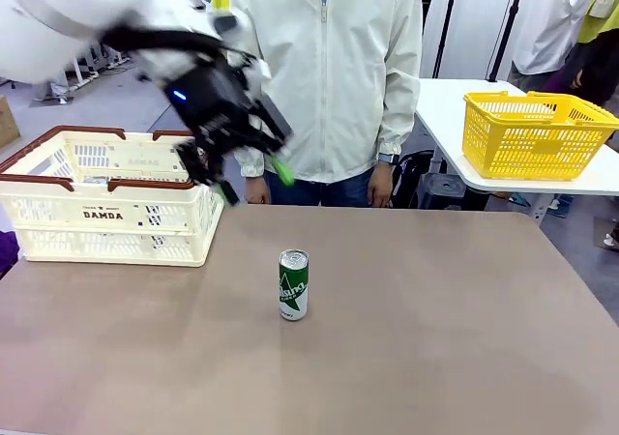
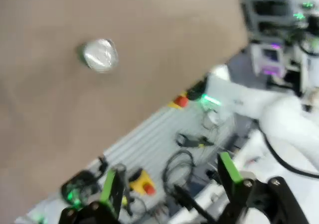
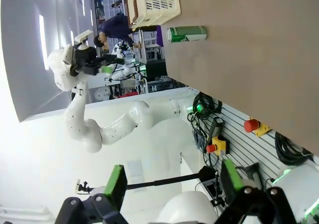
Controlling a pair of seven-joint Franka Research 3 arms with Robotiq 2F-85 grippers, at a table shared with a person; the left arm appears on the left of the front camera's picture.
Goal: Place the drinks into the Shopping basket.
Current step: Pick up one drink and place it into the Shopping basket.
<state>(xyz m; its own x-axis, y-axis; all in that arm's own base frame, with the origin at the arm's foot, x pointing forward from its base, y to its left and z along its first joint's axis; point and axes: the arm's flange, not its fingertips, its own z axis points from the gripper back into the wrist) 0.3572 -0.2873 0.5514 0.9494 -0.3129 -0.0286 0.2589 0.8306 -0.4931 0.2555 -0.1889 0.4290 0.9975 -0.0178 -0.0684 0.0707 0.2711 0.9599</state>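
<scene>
One green drink can (image 1: 293, 284) with white lettering and a silver top stands upright in the middle of the brown table. The cream Shopping basket (image 1: 58, 237) marked "DAMDA" sits at the table's far left. My left gripper (image 1: 253, 182) hangs blurred in the air by the basket's right end, up and left of the can, open and empty. The left wrist view looks down past the open gripper (image 2: 169, 184) at the can's silver top (image 2: 99, 55). My right gripper (image 3: 173, 181) is open and empty off the table's near edge, far from the can (image 3: 186, 34) and the basket (image 3: 154, 2).
A person in a white jacket (image 1: 329, 77) stands at the table's far edge, hands down. A yellow mesh basket (image 1: 537, 135) sits on a white side table at the back right. Bare tabletop (image 1: 445, 338) surrounds the can.
</scene>
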